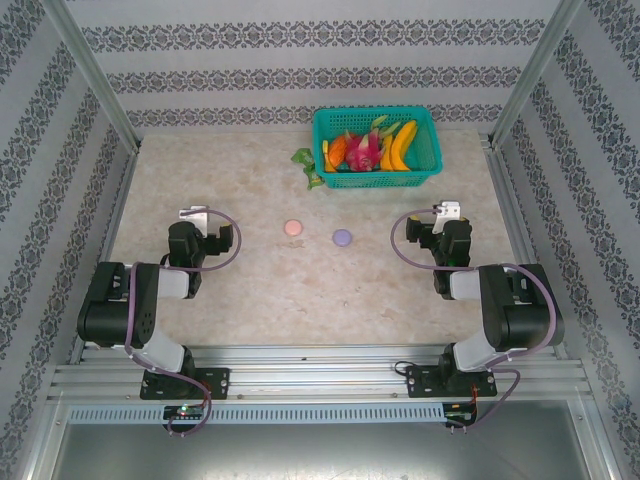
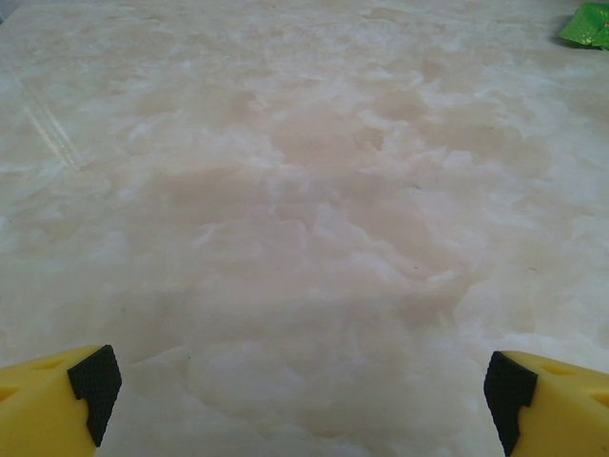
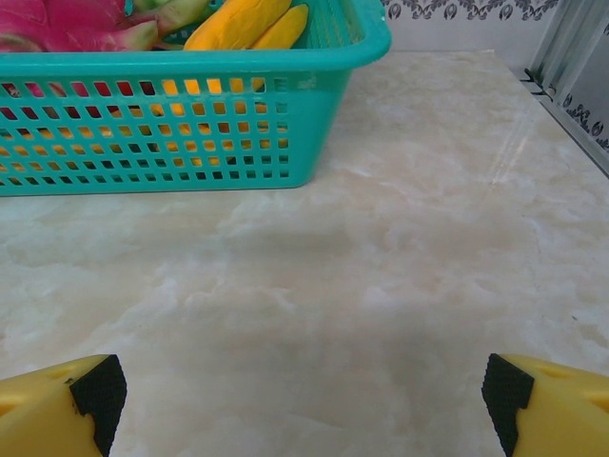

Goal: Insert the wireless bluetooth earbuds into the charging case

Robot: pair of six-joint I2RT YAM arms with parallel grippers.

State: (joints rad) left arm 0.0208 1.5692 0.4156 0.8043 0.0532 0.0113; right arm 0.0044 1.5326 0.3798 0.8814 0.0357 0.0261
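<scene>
Marbled beige stone covers the table [image 1: 250, 300]. Near the middle of the overhead frame I see two small round charging cases lying just apart: a pink case [image 1: 292, 228] on the left and a purple case [image 1: 342, 238] slightly lower and to its right. The earbuds are too small for me to pick out from this height, so I cannot tell whether they sit in the cases or beside them.

The left claw [image 2: 300, 390] is spread wide. Its yellow fingers [image 2: 48, 405] with black pads sit at the two bottom corners of the left wrist frame, with bare stone between them. A scrap of green packet [image 2: 588, 24] shows at the upper right of that frame.

The right claw [image 3: 304, 390] is just as wide and also has bare table between its fingers. It faces a teal basket [image 3: 143, 133] across the upper left of its wrist frame.

From above, the basket sits at the upper centre and holds bananas [image 1: 403, 145] and a pink dragon fruit [image 1: 362, 150]. Both arms rest at mid-height in the frame, left and right of the cases and well apart from them.
</scene>
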